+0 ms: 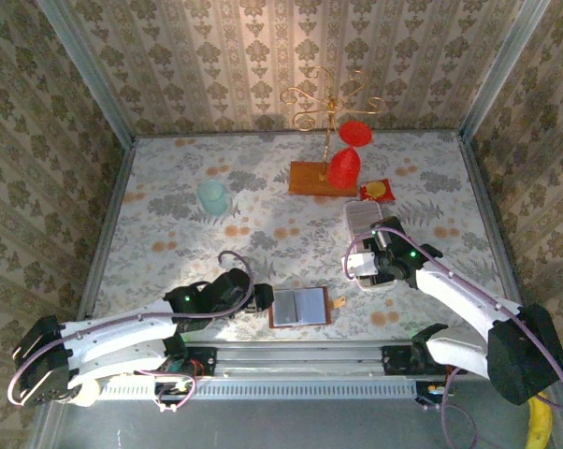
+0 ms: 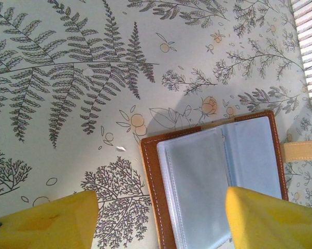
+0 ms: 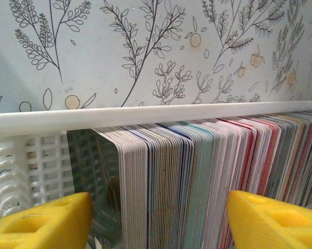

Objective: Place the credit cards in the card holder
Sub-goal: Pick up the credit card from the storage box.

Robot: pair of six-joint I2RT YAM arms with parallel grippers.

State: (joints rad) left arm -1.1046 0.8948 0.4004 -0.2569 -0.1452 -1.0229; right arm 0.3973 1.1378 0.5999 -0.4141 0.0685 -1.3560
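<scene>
- Lying open at the near middle of the table [image 1: 169, 220], the holder [image 1: 303, 307] shows its grey pockets [image 2: 197, 176] face up, tan strap [image 2: 301, 150] sticking out right.
- Left gripper [image 2: 161, 220] hovers at its left side, jaws wide, nothing in them; one yellow finger [image 2: 272, 218] sits over the pockets, the other over bare table.
- Cards [image 3: 197, 176] stand edge-on, packed in a row inside a white tray [image 3: 145, 115] on the right, well apart from the holder.
- Right gripper [image 3: 158, 220] is just above that row, jaws wide, straddling a chunk of cards, squeezing none as far as I can see.
- Far back: a wooden stand [image 1: 321, 178], a teal cup [image 1: 212, 195], a red-yellow packet [image 1: 378, 190].
</scene>
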